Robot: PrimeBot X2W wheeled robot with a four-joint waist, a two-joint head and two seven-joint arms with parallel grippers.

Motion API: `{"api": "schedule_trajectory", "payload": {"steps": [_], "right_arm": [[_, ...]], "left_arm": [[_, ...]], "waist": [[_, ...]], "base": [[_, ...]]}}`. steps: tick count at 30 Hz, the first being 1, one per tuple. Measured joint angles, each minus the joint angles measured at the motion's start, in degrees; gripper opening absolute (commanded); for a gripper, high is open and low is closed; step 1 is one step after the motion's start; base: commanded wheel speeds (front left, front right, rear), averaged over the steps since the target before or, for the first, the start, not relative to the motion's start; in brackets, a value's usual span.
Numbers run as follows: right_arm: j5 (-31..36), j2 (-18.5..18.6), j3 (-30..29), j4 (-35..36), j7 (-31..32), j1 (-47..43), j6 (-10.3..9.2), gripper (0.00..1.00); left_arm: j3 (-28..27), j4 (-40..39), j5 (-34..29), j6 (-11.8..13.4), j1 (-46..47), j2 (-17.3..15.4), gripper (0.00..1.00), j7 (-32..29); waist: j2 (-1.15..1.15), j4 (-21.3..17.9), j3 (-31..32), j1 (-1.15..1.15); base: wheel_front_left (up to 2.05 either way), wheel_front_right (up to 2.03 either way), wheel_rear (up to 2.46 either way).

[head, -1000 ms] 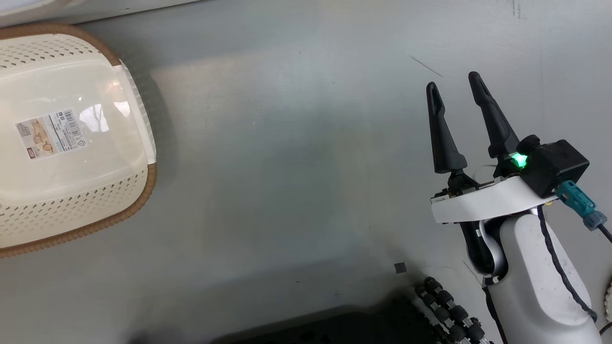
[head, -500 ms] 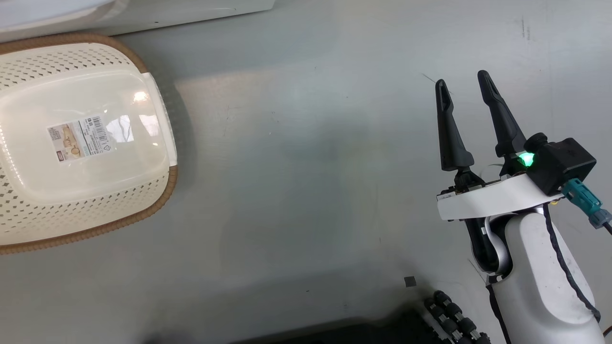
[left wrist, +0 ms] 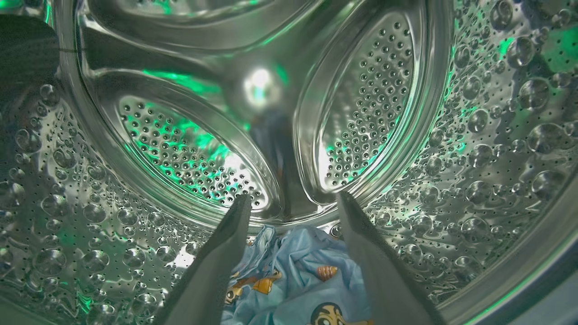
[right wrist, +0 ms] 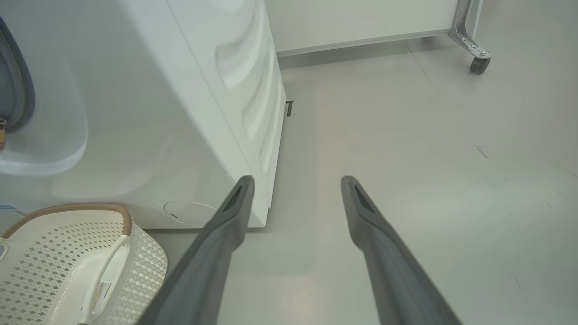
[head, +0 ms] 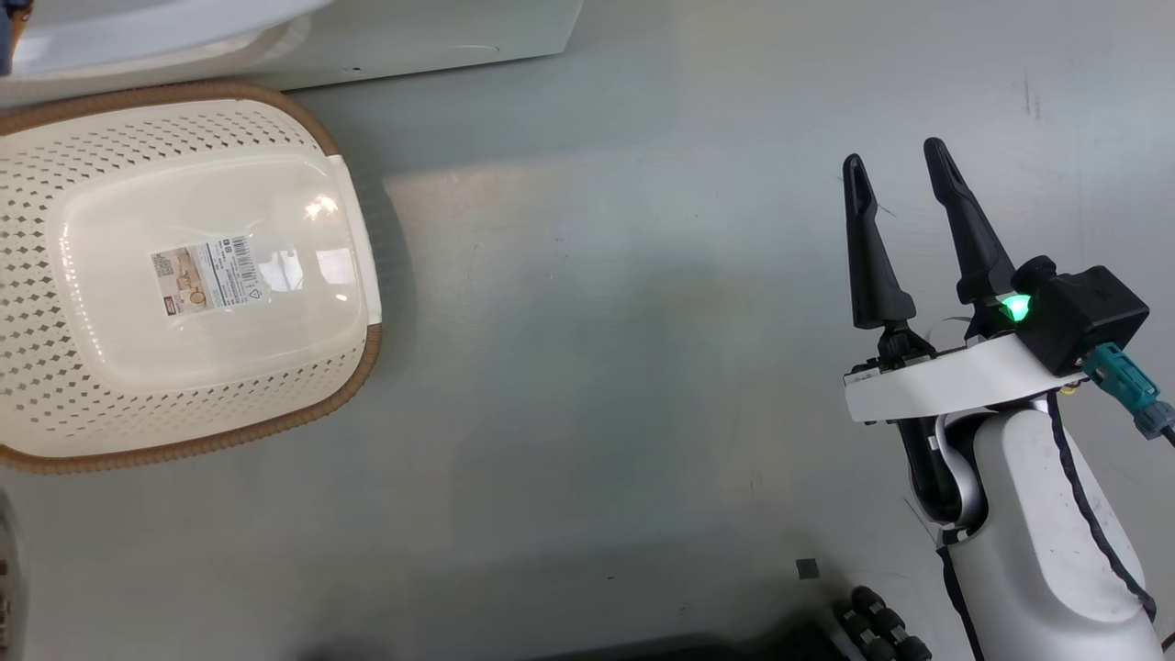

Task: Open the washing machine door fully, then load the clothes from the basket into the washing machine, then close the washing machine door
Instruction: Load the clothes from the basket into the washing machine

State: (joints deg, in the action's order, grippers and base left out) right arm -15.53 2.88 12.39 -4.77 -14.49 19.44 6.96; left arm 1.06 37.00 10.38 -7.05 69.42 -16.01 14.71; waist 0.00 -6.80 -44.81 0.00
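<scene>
Head view: the basket (head: 184, 119) sits just before the washing machine (head: 441, 37), and the right tool (head: 894, 152), spread and empty, hangs well apart from it.
Left wrist view: the left tool (left wrist: 293, 197) gapes empty inside the washing machine's drum (left wrist: 180, 149), above the clothes (left wrist: 293, 271).
Right wrist view: the right tool is near the washing machine's corner.

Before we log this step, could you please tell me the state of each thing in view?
basket: upright on the floor, empty.
clothes: crumpled in the drum.
washing machine: drum holds the clothes.
left tool: open, empty, inside drum.
right tool: open, empty, above floor.
</scene>
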Motion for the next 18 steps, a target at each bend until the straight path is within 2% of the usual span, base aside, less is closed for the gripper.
{"api": "schedule_trajectory", "payload": {"steps": [18], "right_arm": [[0.5, 0.0, -0.6, 0.1, 0.0, -0.1, 0.0, 1.0]], "left_arm": [[-2.1, -9.7, 1.2, 0.0, -8.0, 1.0, 1.0, 0.0]], "waist": [[0.0, 1.6, 0.8, 0.0]], "base": [[0.0, 0.0, 0.0]]}}
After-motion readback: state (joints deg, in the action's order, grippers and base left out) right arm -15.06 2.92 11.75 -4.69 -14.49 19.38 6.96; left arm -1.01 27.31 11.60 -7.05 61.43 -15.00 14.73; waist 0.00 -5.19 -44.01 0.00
